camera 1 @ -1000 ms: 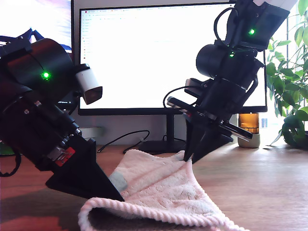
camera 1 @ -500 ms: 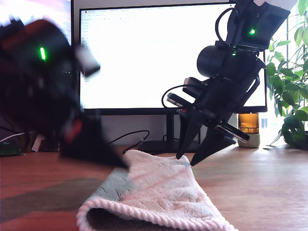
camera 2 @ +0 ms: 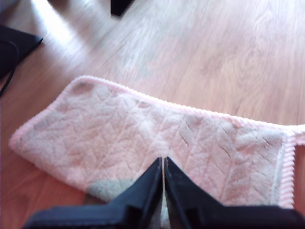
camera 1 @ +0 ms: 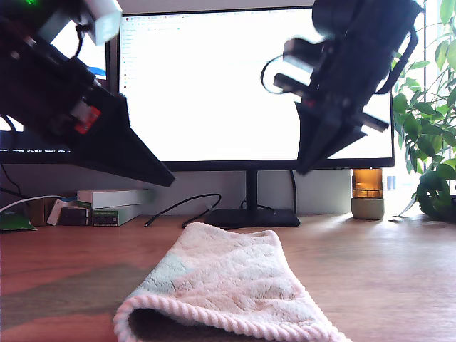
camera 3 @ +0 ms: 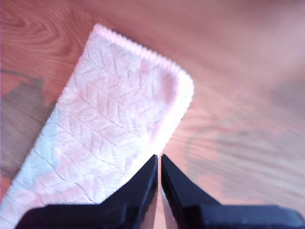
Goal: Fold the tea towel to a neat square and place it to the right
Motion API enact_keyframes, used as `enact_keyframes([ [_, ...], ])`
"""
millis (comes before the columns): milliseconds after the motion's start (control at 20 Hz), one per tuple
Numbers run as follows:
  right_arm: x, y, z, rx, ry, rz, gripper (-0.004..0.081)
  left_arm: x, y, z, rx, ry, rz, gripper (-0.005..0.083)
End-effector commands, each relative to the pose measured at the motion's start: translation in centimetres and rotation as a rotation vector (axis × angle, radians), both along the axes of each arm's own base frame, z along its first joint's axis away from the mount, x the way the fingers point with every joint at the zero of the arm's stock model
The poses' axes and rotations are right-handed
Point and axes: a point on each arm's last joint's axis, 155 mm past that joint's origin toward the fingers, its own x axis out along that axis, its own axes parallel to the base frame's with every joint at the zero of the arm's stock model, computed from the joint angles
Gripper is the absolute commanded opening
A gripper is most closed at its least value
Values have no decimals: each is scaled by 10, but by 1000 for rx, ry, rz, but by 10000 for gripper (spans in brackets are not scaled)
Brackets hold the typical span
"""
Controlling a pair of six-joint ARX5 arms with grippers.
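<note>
The tea towel lies folded on the wooden table, pale pink and fluffy, with its corded hem toward the exterior camera. A grey-green patch shows on its side toward the exterior view's left. My first gripper hangs shut and empty well above that side; in the first wrist view the towel spreads beyond its jaws. My second gripper is raised at the exterior view's right, shut and holding nothing. In the second wrist view, the gripper's tip hovers over the towel's rounded end.
A lit monitor on a black stand fills the back. A cable and flat boxes lie behind the towel at the exterior view's left. An amber jar and a leafy plant stand at its right.
Both grippers lifted off the towel and rose. The second gripper opened, let go of the towel's far edge, then shut. The towel now lies flat and untouched.
</note>
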Motion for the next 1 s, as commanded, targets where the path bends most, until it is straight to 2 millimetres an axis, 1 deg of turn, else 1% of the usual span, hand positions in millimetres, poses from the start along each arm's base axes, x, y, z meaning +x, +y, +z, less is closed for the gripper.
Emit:
enact_keyframes([
  [0, -11, -5, 3, -13, -24, 23, -11, -6, 4, -8, 14, 23, 1, -21],
  [200, -33, -15, 13, -1, -120, 69, -11, -12, 10, -3, 16, 21, 5, -21],
  [300, -45, -17, 14, 24, -162, 81, -11, -18, 16, -1, 16, 7, 15, -21],
  [400, -62, -15, 12, 56, -200, 126, -11, -26, 22, -1, 5, 0, 24, -21],
  [600, -102, -15, -3, 113, -242, 208, -11, -46, 33, -6, 5, 13, 68, -21],
  [650, -112, -15, -6, 126, -254, 233, -11, -50, 32, -4, 10, -2, 68, -21],
  [750, -121, -6, 3, 176, -292, 273, -11, -61, 23, 1, 21, -53, 2, -21],
  [850, -123, -2, 5, 184, -300, 288, -11, -77, 16, -5, 83, -122, -122, -21],
  [900, -122, -1, 4, 182, -296, 289, -11, -80, 13, -4, 104, -172, -167, -21],
  [950, -122, -1, 2, 180, -292, 289, -11, -82, 10, -4, 104, -182, -186, -21],
])
